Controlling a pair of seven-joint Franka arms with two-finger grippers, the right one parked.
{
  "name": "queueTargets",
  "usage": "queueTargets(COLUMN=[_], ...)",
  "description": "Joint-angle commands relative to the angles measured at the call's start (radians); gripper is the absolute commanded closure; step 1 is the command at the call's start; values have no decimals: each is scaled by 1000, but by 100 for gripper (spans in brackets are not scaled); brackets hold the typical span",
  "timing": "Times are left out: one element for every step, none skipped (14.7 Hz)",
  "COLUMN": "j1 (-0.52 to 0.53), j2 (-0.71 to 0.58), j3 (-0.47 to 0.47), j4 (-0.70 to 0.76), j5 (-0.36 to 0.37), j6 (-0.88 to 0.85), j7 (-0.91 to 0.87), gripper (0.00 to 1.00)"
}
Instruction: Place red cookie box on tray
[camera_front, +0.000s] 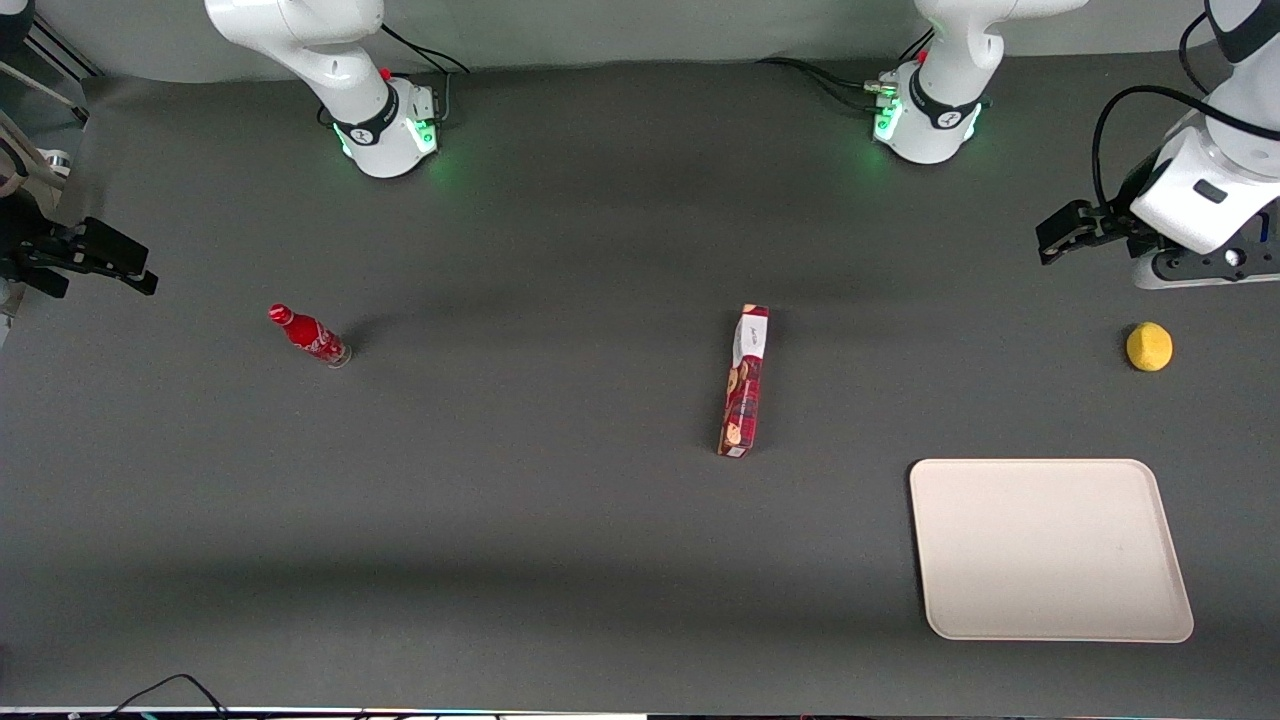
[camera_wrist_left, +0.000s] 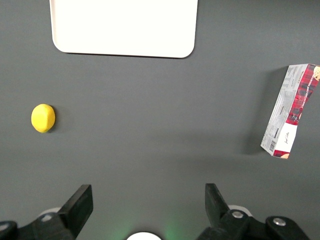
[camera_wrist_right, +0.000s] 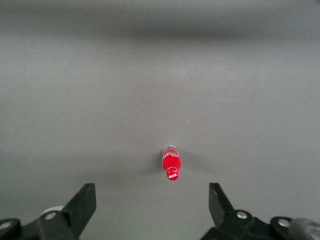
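The red cookie box (camera_front: 744, 381) lies flat near the middle of the dark table, its white label end pointing away from the front camera. It also shows in the left wrist view (camera_wrist_left: 292, 112). The cream tray (camera_front: 1048, 548) lies nearer the front camera than the box, toward the working arm's end; its rim shows in the left wrist view (camera_wrist_left: 125, 50). My left gripper (camera_front: 1062, 232) hovers high at the working arm's end, well apart from box and tray. In the left wrist view it (camera_wrist_left: 147, 202) is open and empty.
A yellow lemon (camera_front: 1149, 346) sits between the gripper and the tray, also in the left wrist view (camera_wrist_left: 43, 118). A small red soda bottle (camera_front: 309, 335) stands toward the parked arm's end. Two arm bases (camera_front: 927, 115) stand at the table's back edge.
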Motion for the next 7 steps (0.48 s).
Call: queueTargets(j1=[-18,-20,-18,-20,-20,-20,-21], j2=[11,14,16,23,32,31,29], j3=[17,18,18,18,18,15,12], j4=[57,64,63,63,63,63,65], j5=[-28,-50,-52,-56,-64,-73,-75], j6=[-60,-62,-60,-54,-54,-59,-59], j7=[18,17,17,15,3,-6,-17], gripper=[0,0,0,0,0,0,0])
